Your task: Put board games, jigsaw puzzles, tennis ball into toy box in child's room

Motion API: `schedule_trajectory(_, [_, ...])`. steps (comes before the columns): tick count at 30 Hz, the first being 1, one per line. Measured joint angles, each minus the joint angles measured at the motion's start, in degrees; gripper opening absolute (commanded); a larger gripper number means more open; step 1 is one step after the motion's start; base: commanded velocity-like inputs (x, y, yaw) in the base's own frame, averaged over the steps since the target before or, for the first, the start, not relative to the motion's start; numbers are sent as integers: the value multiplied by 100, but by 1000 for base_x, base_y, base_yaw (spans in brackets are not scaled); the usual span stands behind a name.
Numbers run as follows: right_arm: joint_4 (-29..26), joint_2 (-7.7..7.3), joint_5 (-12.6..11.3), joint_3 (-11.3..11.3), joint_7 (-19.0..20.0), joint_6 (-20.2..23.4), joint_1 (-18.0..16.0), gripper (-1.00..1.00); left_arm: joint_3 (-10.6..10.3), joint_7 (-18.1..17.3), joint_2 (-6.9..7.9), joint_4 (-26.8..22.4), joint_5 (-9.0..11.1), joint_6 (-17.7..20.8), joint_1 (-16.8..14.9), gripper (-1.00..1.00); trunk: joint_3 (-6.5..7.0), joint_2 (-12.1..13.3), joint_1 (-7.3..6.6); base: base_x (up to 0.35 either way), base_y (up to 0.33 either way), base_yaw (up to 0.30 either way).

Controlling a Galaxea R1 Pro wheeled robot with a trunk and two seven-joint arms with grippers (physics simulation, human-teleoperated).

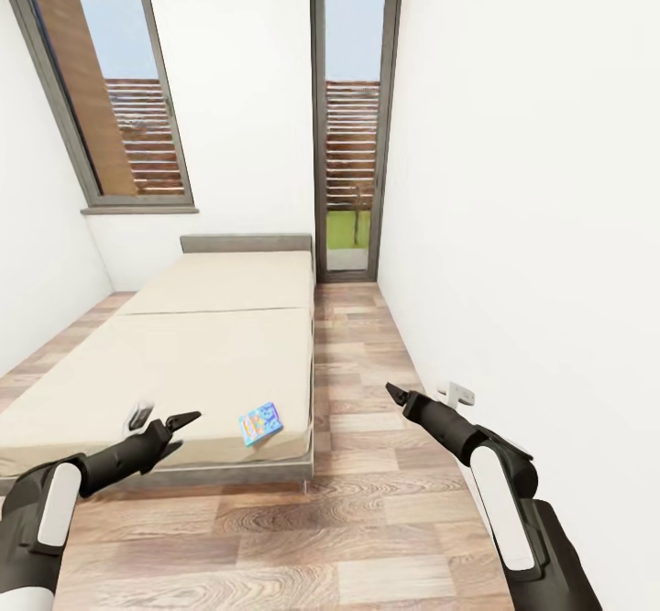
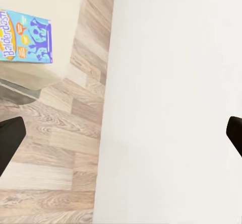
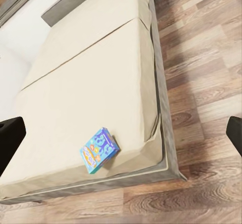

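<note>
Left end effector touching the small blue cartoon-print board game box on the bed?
Apart. Head view: the left end effector hangs short of the blue board game box, with bare cream mattress between them.

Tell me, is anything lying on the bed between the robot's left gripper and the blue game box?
No. In the head view, only bare cream mattress separates the left gripper from the blue board game.

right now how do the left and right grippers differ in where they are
The left gripper hovers at the bed's near end, close to the blue board game; the right gripper hangs over bare wood floor beside the white wall. Both are open and hold nothing.
</note>
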Motion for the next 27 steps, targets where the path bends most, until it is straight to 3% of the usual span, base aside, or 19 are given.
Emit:
schedule_trajectory(7, [9, 0, -8, 2, 15, 6, 0, 100, 178, 19, 22, 175, 14, -13, -7, 100, -126, -281, 154, 0, 0, 0])
schedule_trajectory(20, [11, -1, -10, 12, 24, -26, 0, 100, 208, 66, 68, 248, 15, -39, -9, 100, -359, -803, 439, 0, 0, 0])
schedule_trajectory(27, [11, -1, -9, 15, 25, -8, 0, 100, 209, 82, 77, 546, -3, -136, -25, 100, -485, -1083, 593, 0, 0, 0])
